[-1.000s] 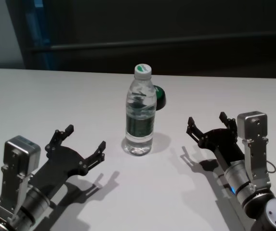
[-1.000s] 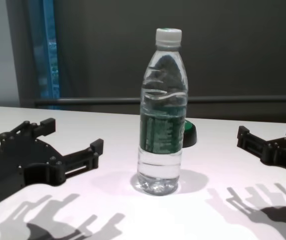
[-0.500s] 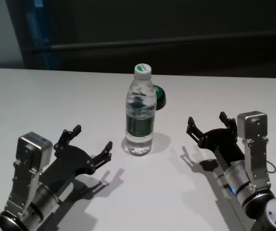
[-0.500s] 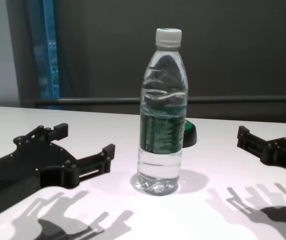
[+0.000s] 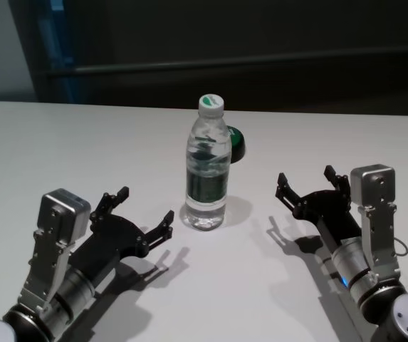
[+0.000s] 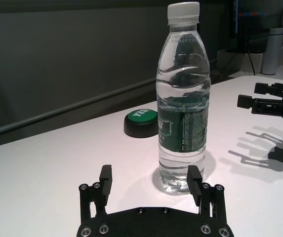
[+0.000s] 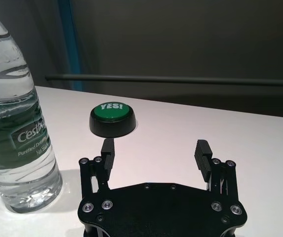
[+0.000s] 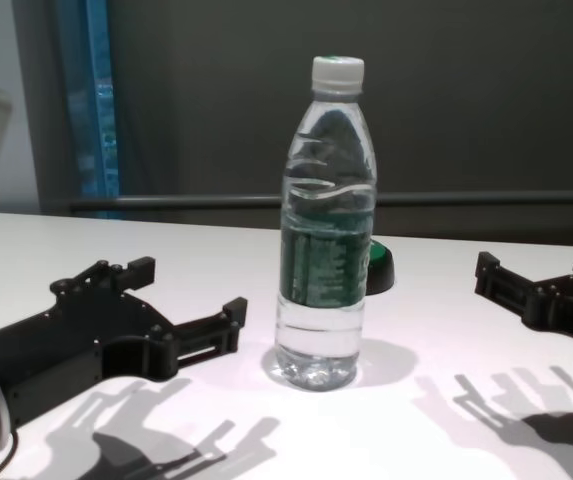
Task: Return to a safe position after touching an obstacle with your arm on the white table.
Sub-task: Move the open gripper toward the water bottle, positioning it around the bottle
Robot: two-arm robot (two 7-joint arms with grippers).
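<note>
Broadly, the glossy white table [image 5: 82,149] runs back to a dark wall with a horizontal rail. Near its middle stands, upright, the tall clear plastic water bottle with a white screw cap and dark green label band [image 5: 208,166]. Behind the bottle, slightly to its right, sits a low round green button on a black base [image 5: 237,142]; only the wrist views show its "YES!" lettering. The left gripper [image 5: 144,208] hovers just left of the bottle, fingers spread wide, empty. The right gripper [image 5: 310,184] sits well right of the bottle, equally wide and empty.
</note>
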